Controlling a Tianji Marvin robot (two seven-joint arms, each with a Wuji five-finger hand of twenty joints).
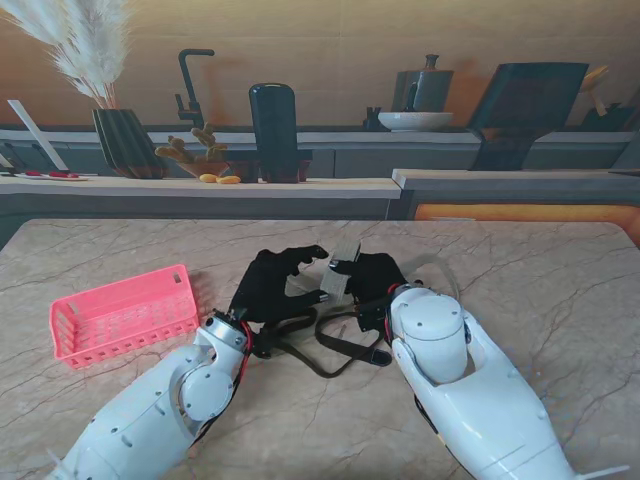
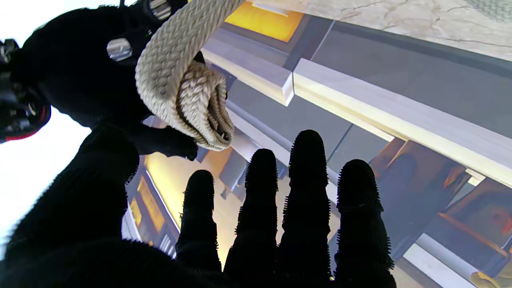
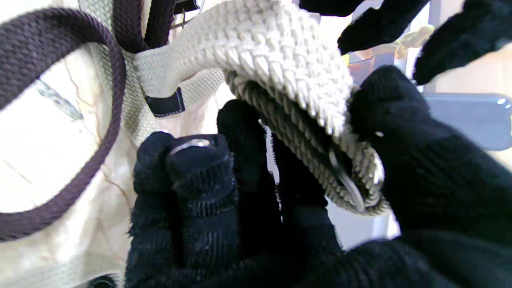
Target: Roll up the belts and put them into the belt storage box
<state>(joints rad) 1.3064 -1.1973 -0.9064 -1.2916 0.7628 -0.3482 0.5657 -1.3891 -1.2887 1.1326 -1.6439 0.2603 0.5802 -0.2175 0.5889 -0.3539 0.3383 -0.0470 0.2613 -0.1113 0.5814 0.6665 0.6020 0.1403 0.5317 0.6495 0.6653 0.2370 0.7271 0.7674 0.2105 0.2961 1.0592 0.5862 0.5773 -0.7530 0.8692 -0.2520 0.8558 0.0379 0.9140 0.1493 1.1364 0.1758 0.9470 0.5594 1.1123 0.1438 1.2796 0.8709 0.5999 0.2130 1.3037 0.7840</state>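
My right hand (image 1: 377, 282) is shut on a partly rolled beige woven belt (image 1: 340, 268), lifted over the middle of the marble table (image 1: 540, 290). In the right wrist view its thumb (image 3: 404, 160) presses the coil (image 3: 288, 68) against the curled fingers. My left hand (image 1: 272, 285) is beside the coil with its fingers (image 2: 306, 192) straight and apart, and the coil (image 2: 192, 100) hangs just past them. A dark belt (image 1: 340, 352) lies looped on the table under both hands, crossing the beige belt's loose tail (image 3: 108, 76). The pink storage basket (image 1: 125, 315) stands to the left, empty.
A counter (image 1: 200, 186) runs behind the table's far edge with a dark vase of pampas grass (image 1: 125, 140), a black faucet (image 1: 190, 85), a dark jar (image 1: 273, 130) and a white bowl (image 1: 415, 120). Bare marble lies to the right of my right arm.
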